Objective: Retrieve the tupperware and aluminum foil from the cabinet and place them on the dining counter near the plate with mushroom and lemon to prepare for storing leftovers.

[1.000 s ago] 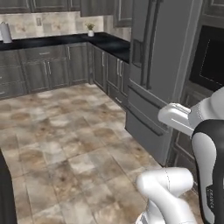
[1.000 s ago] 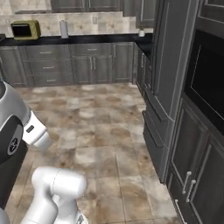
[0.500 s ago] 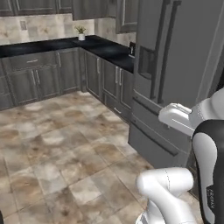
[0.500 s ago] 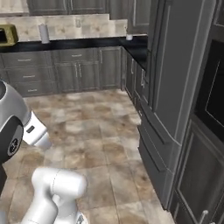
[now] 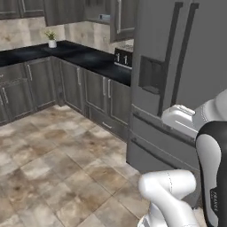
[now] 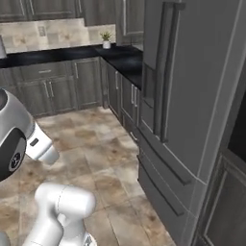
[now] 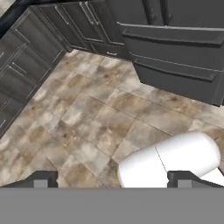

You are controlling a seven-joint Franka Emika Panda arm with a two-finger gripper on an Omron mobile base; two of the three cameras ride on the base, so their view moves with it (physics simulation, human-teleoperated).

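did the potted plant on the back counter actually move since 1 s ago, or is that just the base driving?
No. The potted plant sits at the same corner of the black counter; the whole picture has shifted, so the base has turned, not the plant.

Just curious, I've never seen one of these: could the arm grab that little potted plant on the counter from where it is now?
Probably not. The plant sits in the far corner of the black counter, across open floor. The end effector hangs open, pointing at the tiles. Nothing blocks it; it just looks too far.
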